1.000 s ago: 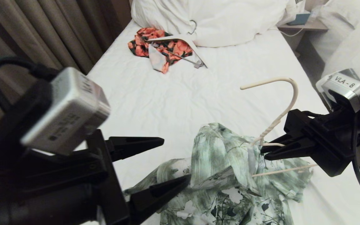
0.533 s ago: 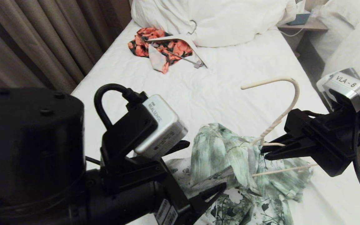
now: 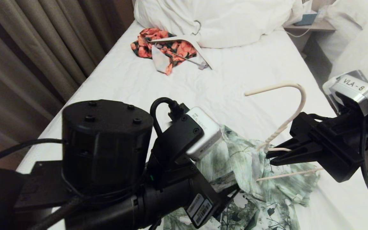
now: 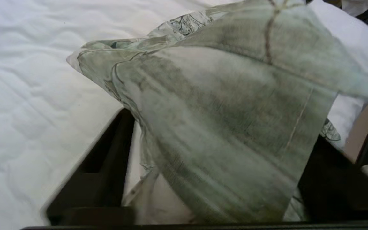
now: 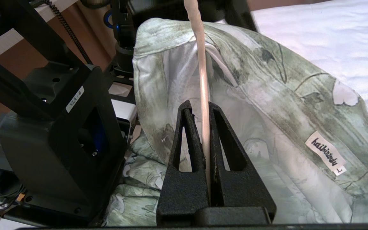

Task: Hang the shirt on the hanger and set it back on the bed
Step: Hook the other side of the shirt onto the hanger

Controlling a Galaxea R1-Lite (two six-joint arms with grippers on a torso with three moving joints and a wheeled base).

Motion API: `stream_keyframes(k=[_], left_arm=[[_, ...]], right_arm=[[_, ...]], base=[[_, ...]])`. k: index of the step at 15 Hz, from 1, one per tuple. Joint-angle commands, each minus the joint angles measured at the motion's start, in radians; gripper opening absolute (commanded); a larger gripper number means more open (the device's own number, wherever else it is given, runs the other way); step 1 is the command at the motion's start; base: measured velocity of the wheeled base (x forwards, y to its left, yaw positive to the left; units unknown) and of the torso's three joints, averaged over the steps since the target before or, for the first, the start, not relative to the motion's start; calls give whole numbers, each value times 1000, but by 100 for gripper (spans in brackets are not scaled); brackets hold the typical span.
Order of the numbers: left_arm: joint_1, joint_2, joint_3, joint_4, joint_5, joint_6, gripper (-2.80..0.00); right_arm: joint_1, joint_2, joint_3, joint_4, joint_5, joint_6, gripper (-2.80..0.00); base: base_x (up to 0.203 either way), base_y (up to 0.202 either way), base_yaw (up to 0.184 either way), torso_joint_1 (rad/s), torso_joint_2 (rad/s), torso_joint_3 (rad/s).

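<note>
Green-and-white fabric of the shirt is heaped near the foot of the bed, partly draped over the hanger, whose cream wire hook rises above the cloth with its twisted neck slanting down into the collar. From the right side the right tool reaches in level, and the right wrist view shows its two black fingers pressed together on the hanger's wire just below the neck, the shirt's inner collar and a small label spread beside them. The left tool is low at the shirt's left side; in the head view its arm and wrist camera cover most of it, while the left wrist view shows its fingers standing wide apart with a fold of the shirt lying between them, not pinched. A lower bar of the hanger sticks out of the fabric on the right. Farther up the bed lie an orange-red floral garment with a flat white hanger on it, just below the bunched white duvet. Brown curtains hang along the bed's left side
</note>
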Motion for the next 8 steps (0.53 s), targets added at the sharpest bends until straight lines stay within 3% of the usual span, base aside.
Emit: stream_keyframes(k=[1,8], left_arm=[[1,24,-7,-1,1,2,-280],[1,26,-10,-1,4,2,-280]], right_arm=[[1,-1,-2,3,8,-6,-280],[7,-14,-5,0,8,-3,-280]], base=[[0,0,0,0,0,0],[0,0,0,0,0,0]])
